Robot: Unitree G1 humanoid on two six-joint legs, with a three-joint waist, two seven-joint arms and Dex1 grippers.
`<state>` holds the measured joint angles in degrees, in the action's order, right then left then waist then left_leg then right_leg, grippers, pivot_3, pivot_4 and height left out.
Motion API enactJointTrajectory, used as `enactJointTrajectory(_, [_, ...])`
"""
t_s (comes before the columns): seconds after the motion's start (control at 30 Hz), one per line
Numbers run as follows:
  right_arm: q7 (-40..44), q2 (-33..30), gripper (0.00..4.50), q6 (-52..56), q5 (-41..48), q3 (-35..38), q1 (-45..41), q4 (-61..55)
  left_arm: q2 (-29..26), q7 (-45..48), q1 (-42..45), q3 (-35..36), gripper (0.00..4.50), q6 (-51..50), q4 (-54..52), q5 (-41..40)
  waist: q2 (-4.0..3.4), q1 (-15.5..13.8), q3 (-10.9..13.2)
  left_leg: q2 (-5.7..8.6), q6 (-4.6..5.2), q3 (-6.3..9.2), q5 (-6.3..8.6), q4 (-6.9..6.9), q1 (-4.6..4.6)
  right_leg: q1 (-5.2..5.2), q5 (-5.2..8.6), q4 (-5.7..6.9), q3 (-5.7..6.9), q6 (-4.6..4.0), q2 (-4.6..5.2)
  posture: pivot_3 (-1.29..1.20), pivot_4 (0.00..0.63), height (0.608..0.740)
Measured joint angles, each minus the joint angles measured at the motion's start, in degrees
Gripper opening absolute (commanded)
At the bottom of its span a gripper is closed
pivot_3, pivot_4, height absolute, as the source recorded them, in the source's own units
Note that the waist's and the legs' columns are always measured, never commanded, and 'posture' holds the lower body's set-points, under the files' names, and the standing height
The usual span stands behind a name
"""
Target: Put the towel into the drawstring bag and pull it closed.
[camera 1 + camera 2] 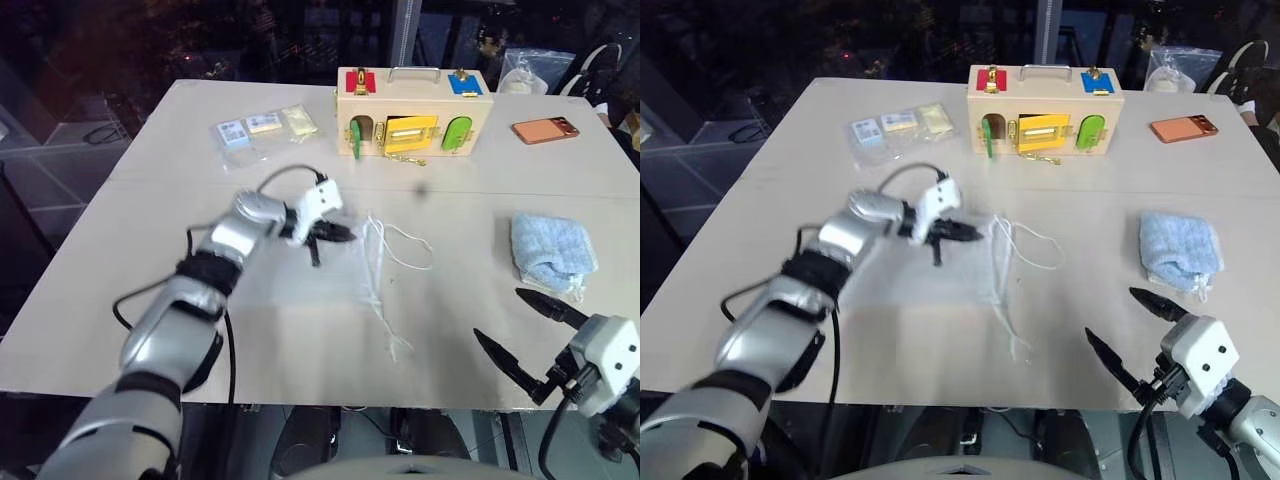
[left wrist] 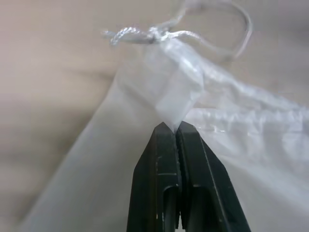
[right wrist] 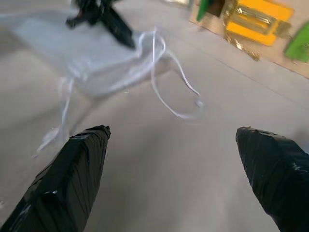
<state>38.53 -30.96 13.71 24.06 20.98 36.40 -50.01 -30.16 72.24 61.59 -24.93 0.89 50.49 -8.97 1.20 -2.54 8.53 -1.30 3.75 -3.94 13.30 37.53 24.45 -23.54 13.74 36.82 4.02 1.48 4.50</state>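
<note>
One drawstring bag, cords toward towel.

The left arm is silver-grey with rounded shells, black bands at the joints and a black cable looping alongside. Both wrists end in boxy white housings; each gripper, left gripper and right gripper, carries two pointed black fingers, seemingly wrapped in glossy tape.

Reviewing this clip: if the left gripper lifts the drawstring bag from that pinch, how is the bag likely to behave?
Probably floppy: the drawstring bag is thin sheer fabric that tents into a fold where the left gripper pinches it. Likely very light, since it lies flat and looks empty. Its loose cords would probably trail or snag.
</note>
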Motion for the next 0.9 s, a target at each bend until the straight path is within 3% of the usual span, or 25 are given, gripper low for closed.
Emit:
enactJointTrajectory(0.1, [-0.4, -0.4, 4.50, 1.0, -0.1, -1.5, -1.8, 0.0, -0.1, 8.1, 8.6, 0.1, 0.02, 15.4, 11.8, 5.1, 0.00, 0.1, 0.0, 0.04, 0.29, -0.13, 0.19, 0.40, 0.30, -0.11, -0.03, 0.00, 0.02, 0.43, -0.02, 0.00, 0.150, 0.740])
enactJointTrajectory(0.23, [-1.3, -0.4, 4.50, 1.5, -1.0, -3.8, -3.5, 0.0, 1.4, 9.4, 11.4, 0.2, 0.02, 21.7, 18.6, 10.1, 0.02, 0.3, 0.0, 0.07, 0.57, -0.28, 0.52, 0.78, 0.40, -0.06, 0.05, 0.01, -0.13, 0.71, 0.02, 0.00, 0.150, 0.740])
enactJointTrajectory(0.43, [-2.6, -0.2, 4.50, 2.0, -2.3, -8.5, -5.0, -0.4, 2.6, 7.2, 6.2, 5.7, 2.55, 16.7, 17.7, 10.3, 0.06, 0.8, 0.1, 0.05, 0.63, -0.31, 0.56, 0.83, 0.34, -0.06, -0.06, 0.09, -0.23, 0.92, 0.06, 0.00, 0.150, 0.740])
enactJointTrajectory(0.5, [-2.4, -0.4, 4.50, 1.9, -2.6, -9.2, -4.9, -1.0, 0.8, 7.9, -0.3, 8.7, 2.55, 7.4, 7.6, 7.4, 0.04, 1.4, 0.1, 0.02, 0.62, -0.29, 0.56, 0.83, 0.32, -0.07, -0.06, 0.15, -0.23, 0.91, 0.08, 0.00, 0.150, 0.740])
enactJointTrajectory(0.57, [-2.2, -0.7, 4.50, 1.6, -2.8, -9.4, -4.6, -1.2, -2.0, 6.6, -10.1, 11.3, 2.55, -4.9, -10.3, 4.3, -0.01, 2.1, 0.1, -0.02, 0.55, -0.24, 0.52, 0.83, 0.31, -0.07, -0.06, 0.21, -0.41, 0.90, 0.13, 0.00, 0.150, 0.740])
enactJointTrajectory(0.6, [-2.0, -0.8, 4.50, 1.4, -2.8, -9.3, -4.4, -1.2, -3.1, 3.9, -16.0, 12.2, 2.55, -12.0, -21.4, 3.4, -0.01, 2.2, 0.1, -0.02, 0.35, -0.23, 0.40, 0.83, 0.29, -0.05, -0.06, 0.21, -0.48, 0.90, 0.23, 0.00, 0.150, 0.740])
enactJointTrajectory(0.73, [-1.0, -1.4, 4.50, 0.9, -2.8, -9.3, -5.9, -0.6, -0.2, -12.3, -26.7, 16.3, 2.55, -32.3, -46.2, 4.4, -0.02, 1.5, 0.1, 0.02, 0.56, -0.13, 0.52, 0.90, 0.19, 0.13, -0.06, 0.23, -0.35, 0.91, 0.35, 0.00, 0.150, 0.740])
enactJointTrajectory(0.9, [0.9, -2.0, 4.50, -0.1, -2.5, -9.1, -7.0, 1.9, 6.5, -28.7, -33.2, 15.9, 2.55, -46.6, -59.5, 7.8, -0.03, 1.1, 0.1, 0.07, 0.59, -0.10, 0.53, 0.94, -0.16, 0.46, -0.03, 0.24, -0.35, 1.01, 0.20, 0.00, 0.150, 0.740])
